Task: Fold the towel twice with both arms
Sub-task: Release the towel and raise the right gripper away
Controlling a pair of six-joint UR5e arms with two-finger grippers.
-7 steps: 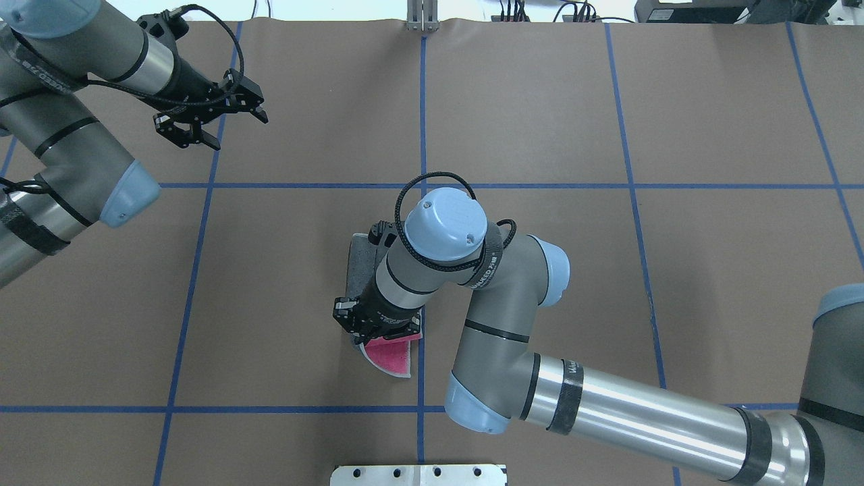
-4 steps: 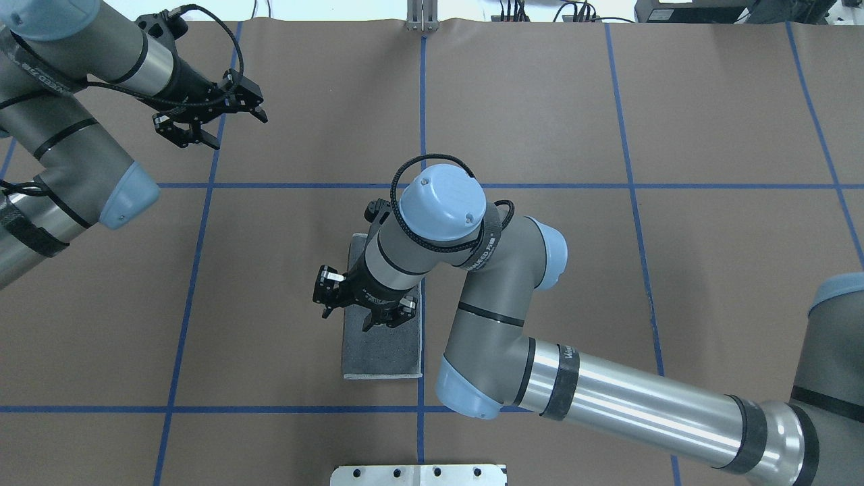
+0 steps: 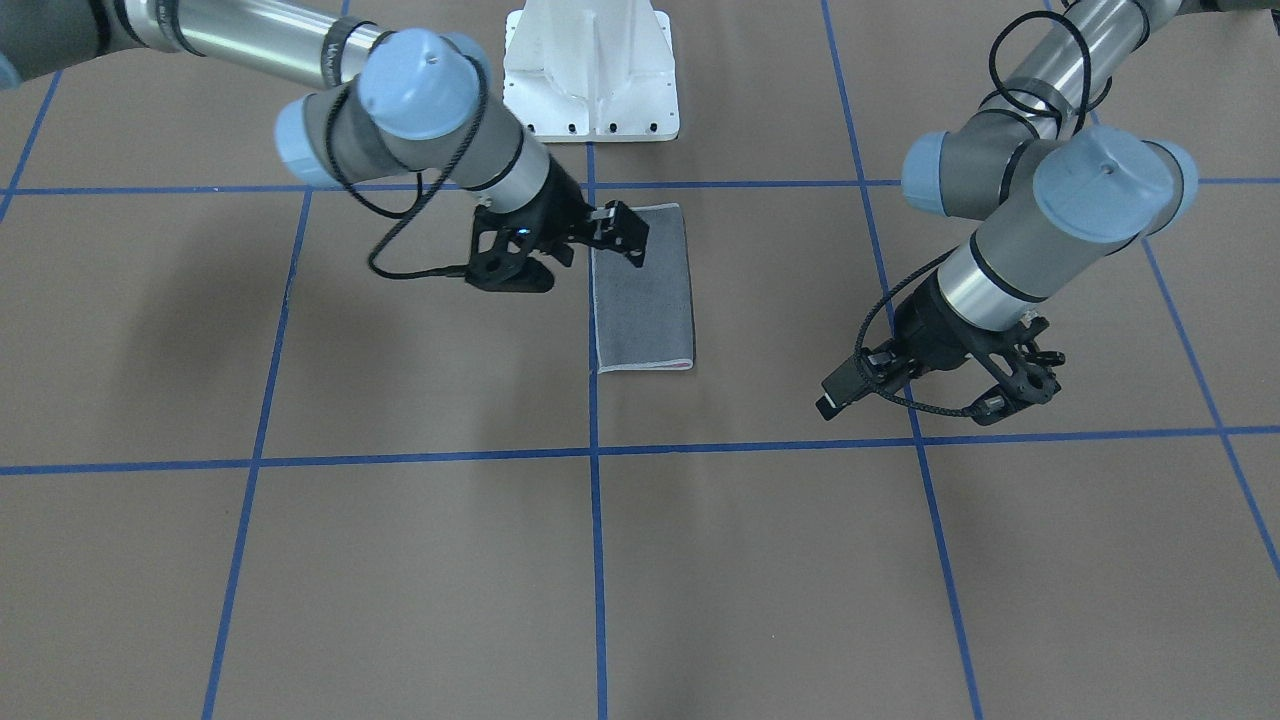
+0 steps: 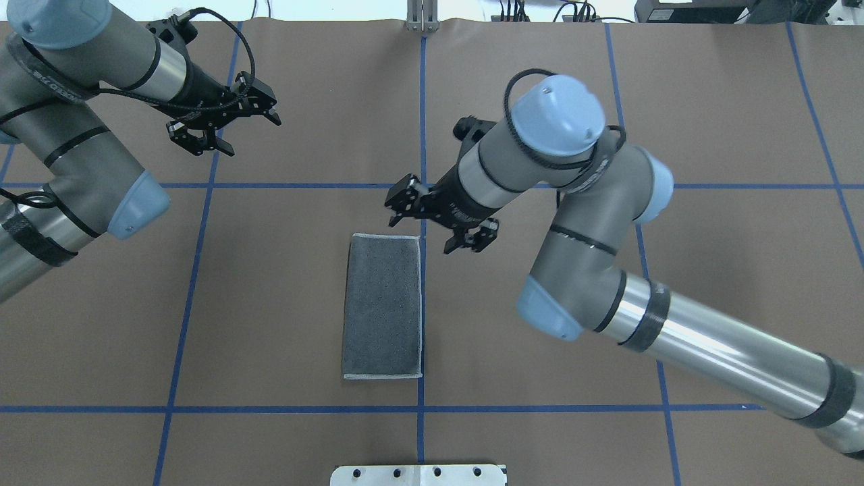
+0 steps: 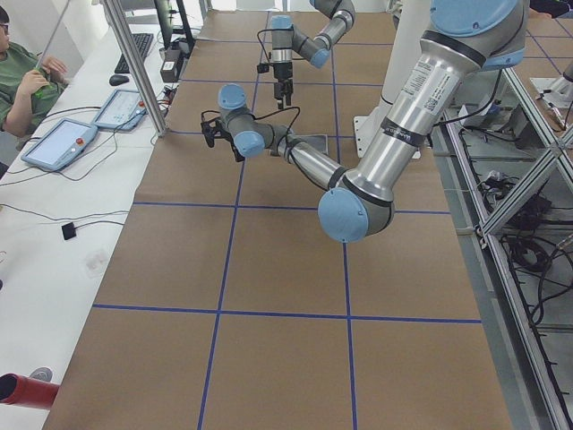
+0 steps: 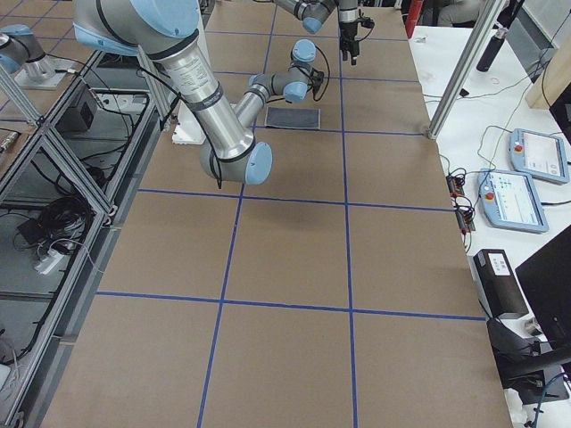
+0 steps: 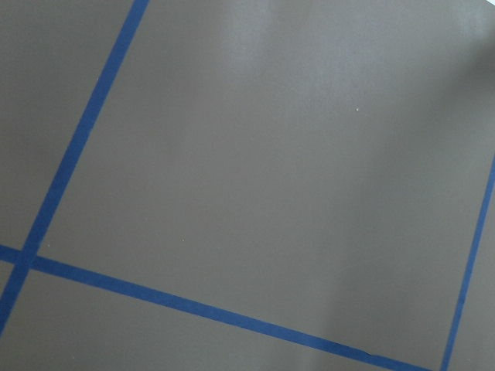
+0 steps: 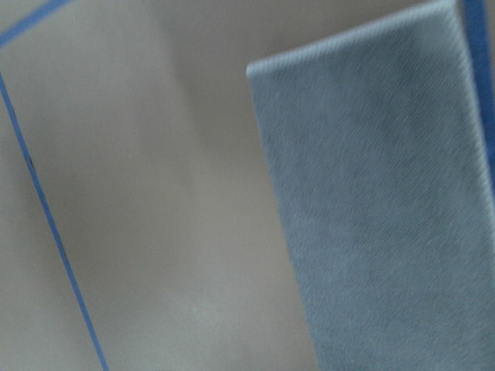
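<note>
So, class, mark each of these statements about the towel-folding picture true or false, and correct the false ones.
1. The towel lies flat with its grey face up. True.
2. The right hand grips a corner of the towel. False: it is open near the towel's far end and holds nothing.
3. The left hand is open and well away from the towel. True.
4. The towel lies across a crossing of the blue tape. False: it lies inside one square, its long edge along one blue tape line.
</note>
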